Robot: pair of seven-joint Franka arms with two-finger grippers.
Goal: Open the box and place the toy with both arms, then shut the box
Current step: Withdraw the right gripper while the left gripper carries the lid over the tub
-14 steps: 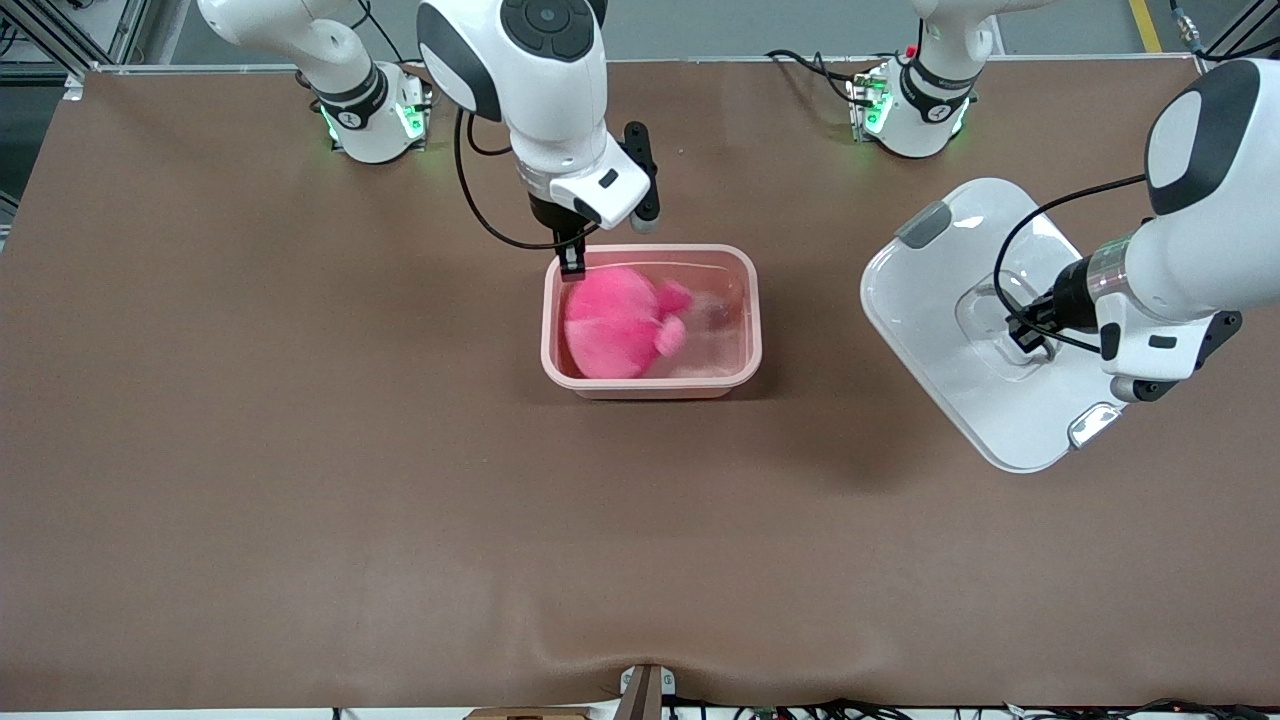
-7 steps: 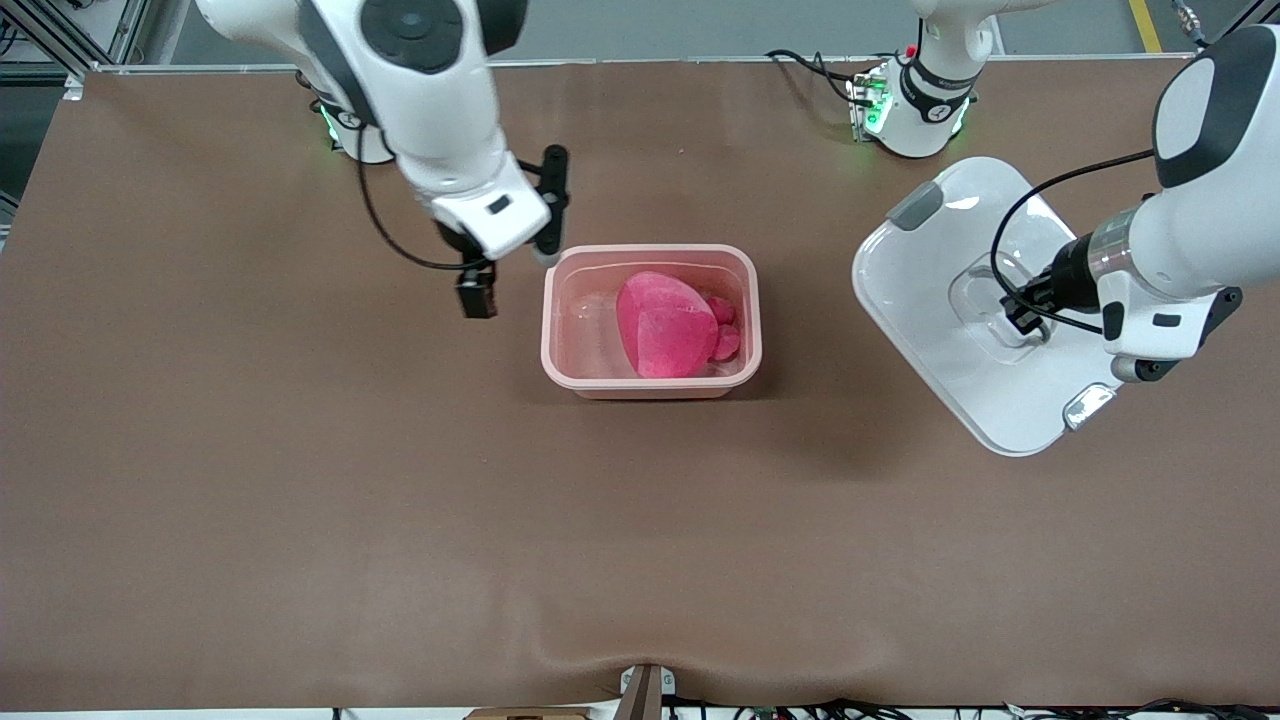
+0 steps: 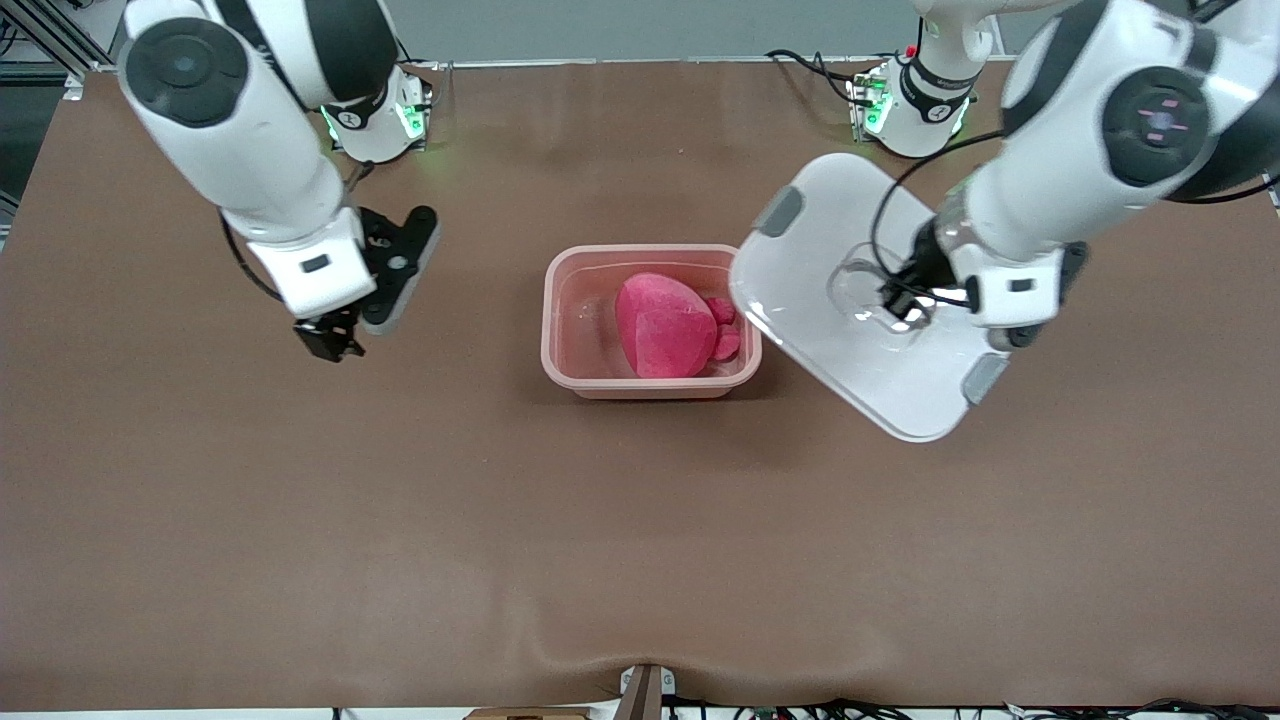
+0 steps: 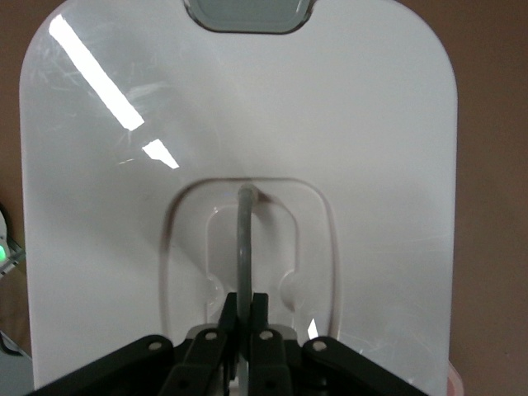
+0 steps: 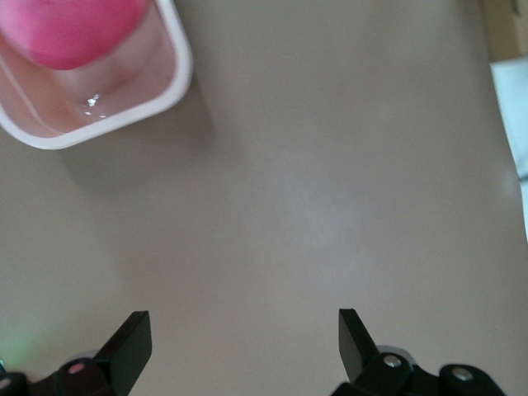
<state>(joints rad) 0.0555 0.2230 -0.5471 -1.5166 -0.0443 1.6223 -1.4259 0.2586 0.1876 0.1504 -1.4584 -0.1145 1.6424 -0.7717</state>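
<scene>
Left gripper [image 3: 905,305]: clamped on handle of lid [image 3: 820,340], held aloft at box's three o'clock. Right gripper [image 3: 330,340]: fingers spread wide, empty, over table [image 3: 300,520] at box's nine o'clock. Box [image 3: 650,383]: open, toy [image 3: 665,325] inside.

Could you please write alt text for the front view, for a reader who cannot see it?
The left claw holds the white lid by its handle beside the open pink box, overlapping its rim. The pink toy lies inside. The right claw, open, hangs over bare table toward the right arm's end.
</scene>
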